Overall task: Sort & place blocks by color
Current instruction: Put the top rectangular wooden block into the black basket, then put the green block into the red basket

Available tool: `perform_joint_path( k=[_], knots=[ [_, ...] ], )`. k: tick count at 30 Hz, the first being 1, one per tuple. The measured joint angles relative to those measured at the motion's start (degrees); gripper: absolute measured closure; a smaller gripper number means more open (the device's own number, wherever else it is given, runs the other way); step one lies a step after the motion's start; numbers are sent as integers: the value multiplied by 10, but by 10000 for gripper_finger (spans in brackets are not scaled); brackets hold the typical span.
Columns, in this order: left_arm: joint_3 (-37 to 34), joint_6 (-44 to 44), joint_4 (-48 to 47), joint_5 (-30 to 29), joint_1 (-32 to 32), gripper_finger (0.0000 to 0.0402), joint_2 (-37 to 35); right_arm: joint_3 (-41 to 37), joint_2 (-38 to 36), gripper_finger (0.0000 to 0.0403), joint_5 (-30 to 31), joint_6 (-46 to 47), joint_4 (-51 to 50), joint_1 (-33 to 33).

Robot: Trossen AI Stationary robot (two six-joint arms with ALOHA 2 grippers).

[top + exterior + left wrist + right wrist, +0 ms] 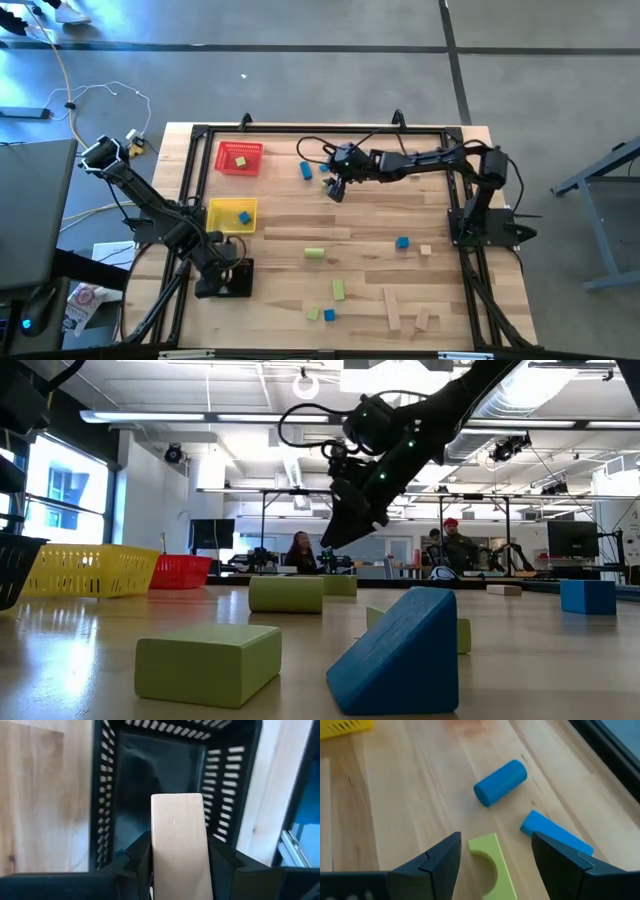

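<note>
My left gripper (228,268) is shut on a tan wooden bar (177,840) over the black mesh tray (160,765) at the table's near left. My right gripper (495,857) hangs open above a light green arch block (487,865) at the far middle, clear of the tabletop in the low view (350,525). Beside the arch lie a blue cylinder (501,782) and a blue block (555,837). The red tray (240,157) holds a green block, and the yellow tray (232,215) holds a blue one. My left gripper pinches the tan bar by its two long sides (155,857) between its two fingers. The bar runs along the fingers, and its free end (177,802) sticks out past them. The fingers point steeply down. The bar is lifted clear above the black tray's floor.
Loose on the table are a green cylinder (314,253), a blue cube (402,242), a tan cube (425,250), a green bar (338,289) and tan bars (392,308). A green block (210,660) and a blue wedge (400,655) lie near the front edge. People sit in the room beyond.
</note>
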Motion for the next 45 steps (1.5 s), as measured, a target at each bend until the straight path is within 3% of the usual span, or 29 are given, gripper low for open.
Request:
perform_joint_path(
  k=[6, 19, 26, 35, 39, 45],
  knots=[
    [0, 18, 0, -5, 0, 277, 0, 0, 18, 174, -4, -3, 0, 0],
    [0, 13, -1, -9, 1, 191, 0, 0, 33, 174, 26, -19, -2, -2],
    [1, 21, 2, 0, 1, 192, -1, 0, 43, 174, 26, -32, -12, -4],
    [52, 106, 3, -8, 1, 192, -2, 0, 69, 178, 21, -26, -11, -8],
    [68, 144, 3, -32, 1, 192, -2, 0, 71, 213, 20, -14, -16, -8],
    [69, 196, 2, -79, 22, 192, -2, 1, 68, 321, 13, 11, -18, -10]
  ],
)
